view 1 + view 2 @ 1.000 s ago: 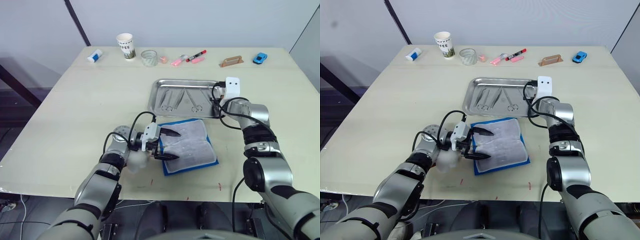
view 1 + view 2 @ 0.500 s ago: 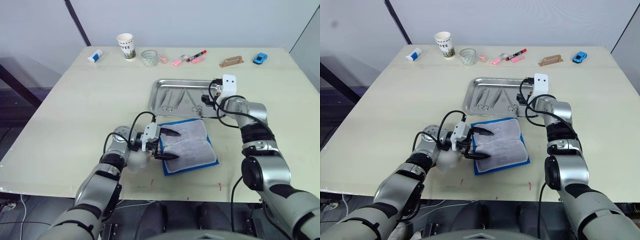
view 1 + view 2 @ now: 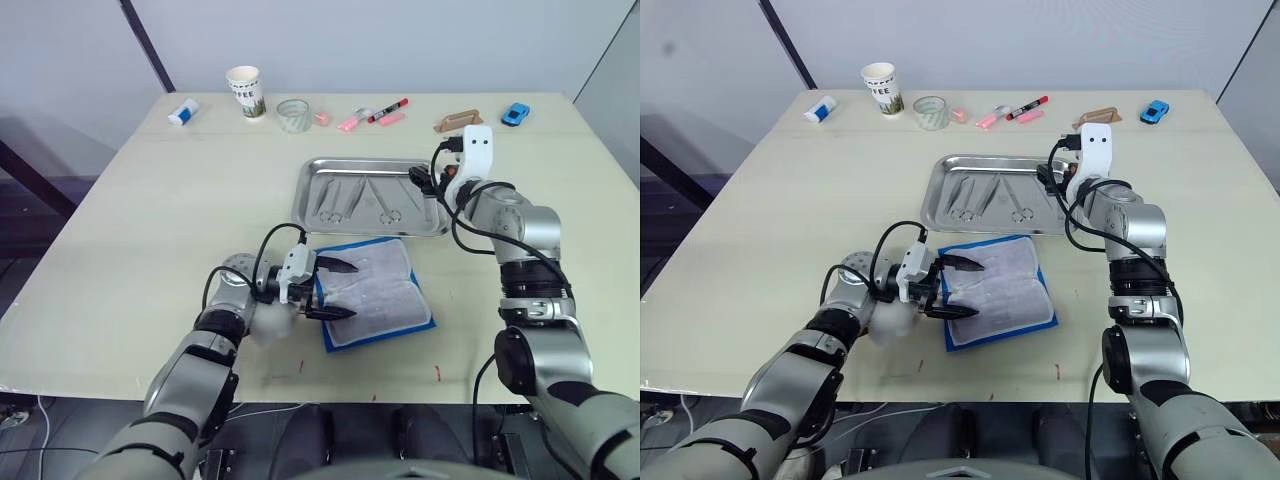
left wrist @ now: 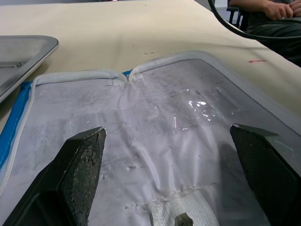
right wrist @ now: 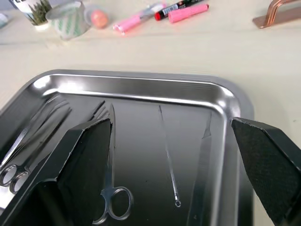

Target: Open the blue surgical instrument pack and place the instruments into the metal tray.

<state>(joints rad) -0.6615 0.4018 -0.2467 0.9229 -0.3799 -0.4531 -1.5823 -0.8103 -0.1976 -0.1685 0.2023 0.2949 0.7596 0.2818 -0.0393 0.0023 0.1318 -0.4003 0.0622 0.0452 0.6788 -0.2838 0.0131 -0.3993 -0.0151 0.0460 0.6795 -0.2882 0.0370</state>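
Instruments (image 3: 362, 199) lie lengthwise across the metal tray (image 3: 372, 168), handles toward the robot; both grippers' fingers released.

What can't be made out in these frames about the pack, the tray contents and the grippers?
- Blue surgical instrument pack: part of its left edge is hidden by the left gripper in the head views.
- Instruments in the metal tray: too small to count in the head views; the right gripper's fingers cover some in the right wrist view.
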